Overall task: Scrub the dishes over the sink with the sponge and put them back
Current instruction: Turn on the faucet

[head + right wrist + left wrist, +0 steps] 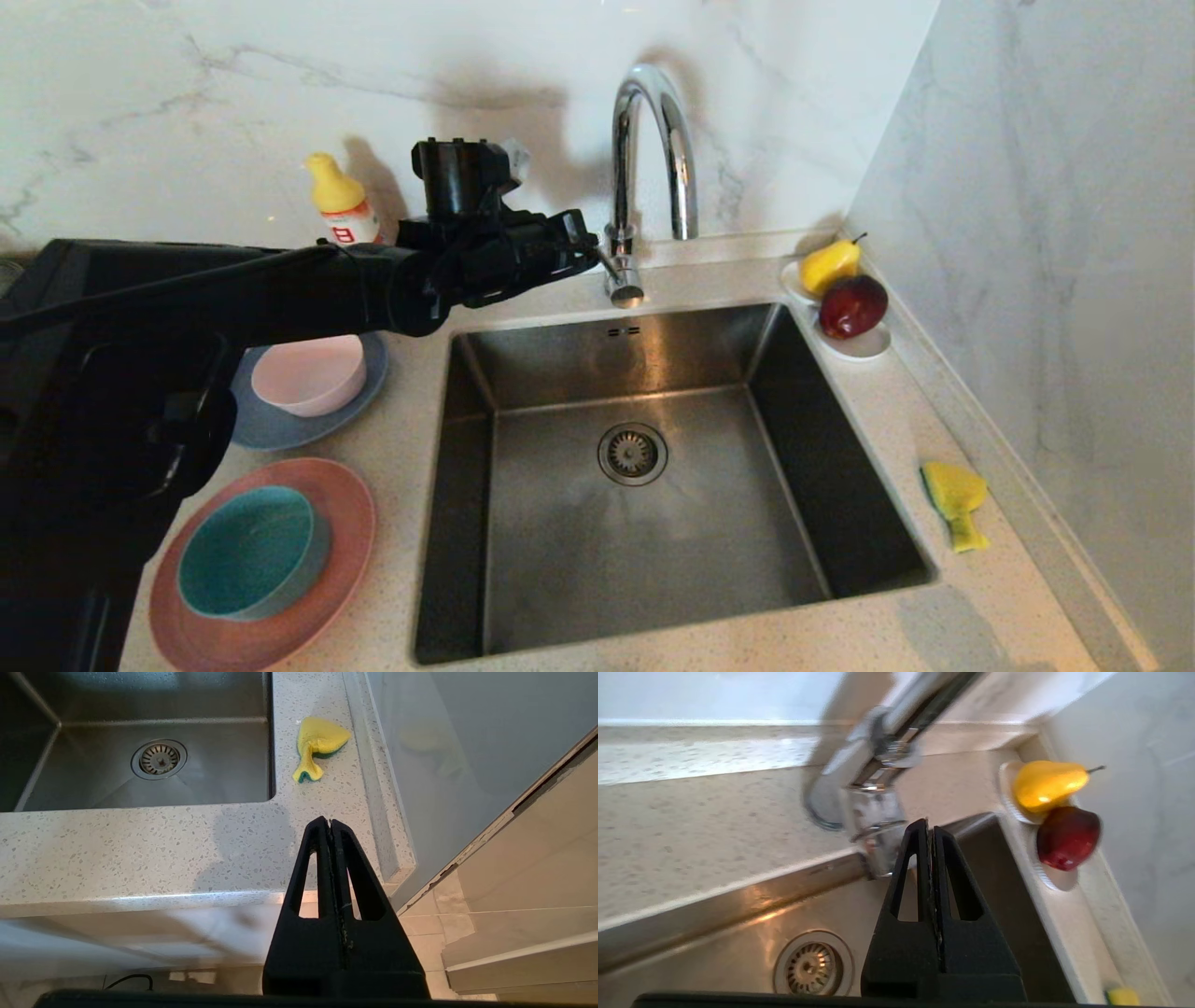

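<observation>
We are holding our left gripper [928, 828] pinched tight and empty by the tap handle [624, 280], probably to start water, while our right gripper [329, 822] is waiting closed near the counter's front edge.

Home kitchen: steel sink [523, 373] set in speckled counter [971, 616], chrome faucet [644, 159], marble backsplash [187, 84], fruit dish [864, 347].

The sink [653, 485], a square steel basin with a round drain strainer, is set into the speckled counter. On its left, the pale pink bowl [313, 373] is seated upright on the blue-grey plate [280, 425], and the teal bowl [252, 551] on the salmon-pink plate [327, 579]. The yellow sponge [957, 499] is found crumpled on the right.
</observation>
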Controlling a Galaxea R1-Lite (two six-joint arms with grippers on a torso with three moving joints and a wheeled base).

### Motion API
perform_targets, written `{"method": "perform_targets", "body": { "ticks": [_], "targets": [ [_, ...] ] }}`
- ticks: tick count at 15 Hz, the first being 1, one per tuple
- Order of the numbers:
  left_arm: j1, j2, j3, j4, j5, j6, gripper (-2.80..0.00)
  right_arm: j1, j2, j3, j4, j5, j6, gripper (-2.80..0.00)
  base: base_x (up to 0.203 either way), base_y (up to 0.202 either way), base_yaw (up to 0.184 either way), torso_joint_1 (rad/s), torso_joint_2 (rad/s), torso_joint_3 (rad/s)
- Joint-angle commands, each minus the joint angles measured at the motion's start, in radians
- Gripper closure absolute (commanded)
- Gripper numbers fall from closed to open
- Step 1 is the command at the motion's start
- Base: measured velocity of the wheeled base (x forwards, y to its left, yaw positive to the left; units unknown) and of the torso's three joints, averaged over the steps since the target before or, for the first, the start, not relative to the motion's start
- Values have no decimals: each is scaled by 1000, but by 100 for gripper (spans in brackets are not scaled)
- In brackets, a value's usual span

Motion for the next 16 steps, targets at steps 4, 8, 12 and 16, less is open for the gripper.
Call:
{"method": "perform_targets", "body": {
  "ticks": [4,8,12,16],
  "targets": [
    [5,27,0,-32,-6,12,0,0,0,0,0,0,0,0,0,0,0,0,0,0],
    [5,32,0,-33,-8,12,0,0,0,0,0,0,0,0,0,0,0,0,0,0],
    [3,25,20,-15,-7,10,0,0,0,0,0,0,0,0,0,0,0,0,0,0],
    [-23,14,63,3,-8,10,0,0,1,0,0,0,0,0,0,0,0,0,0,0]
  ]
}}
